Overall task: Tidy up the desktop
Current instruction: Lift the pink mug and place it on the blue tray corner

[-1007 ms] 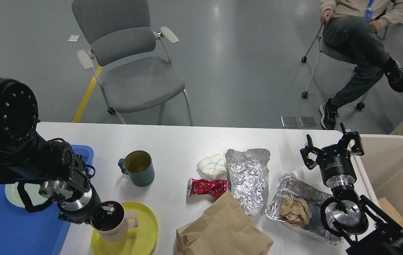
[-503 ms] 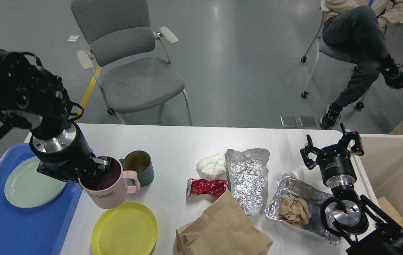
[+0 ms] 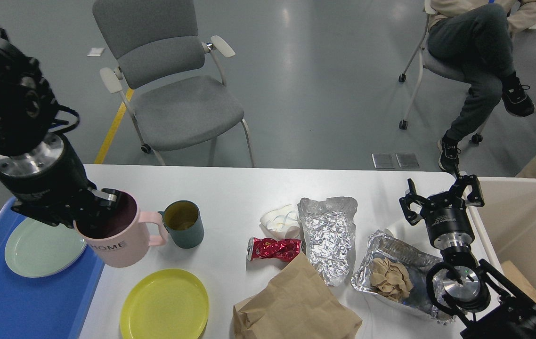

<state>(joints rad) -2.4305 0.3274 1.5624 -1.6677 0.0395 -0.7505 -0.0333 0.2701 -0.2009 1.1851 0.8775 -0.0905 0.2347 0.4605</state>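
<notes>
The white desktop (image 3: 249, 188) holds dishes and rubbish. My left gripper (image 3: 98, 209) is shut on the rim of a pink mug (image 3: 117, 238) marked HOME and holds it in the air above the right edge of the blue tray (image 3: 23, 301). A pale green plate (image 3: 42, 247) lies in the tray. A yellow plate (image 3: 164, 306) lies at the front and a dark green mug (image 3: 182, 223) stands right of the pink mug. My right gripper (image 3: 442, 195) is open and empty at the desktop's right side, above a foil tray (image 3: 390, 263) with crumpled brown paper.
A crushed red can (image 3: 275, 248), a white tissue wad (image 3: 280, 220), a crumpled foil sheet (image 3: 329, 235) and a brown paper bag (image 3: 296, 306) lie mid-desk. A beige bin (image 3: 527, 226) stands at the right. A grey chair (image 3: 174, 89) and a seated person (image 3: 480, 52) are beyond the desk.
My left gripper has lifted the pink mug off the yellow plate and carried it up and to the left, toward the blue tray. The right arm has not moved.
</notes>
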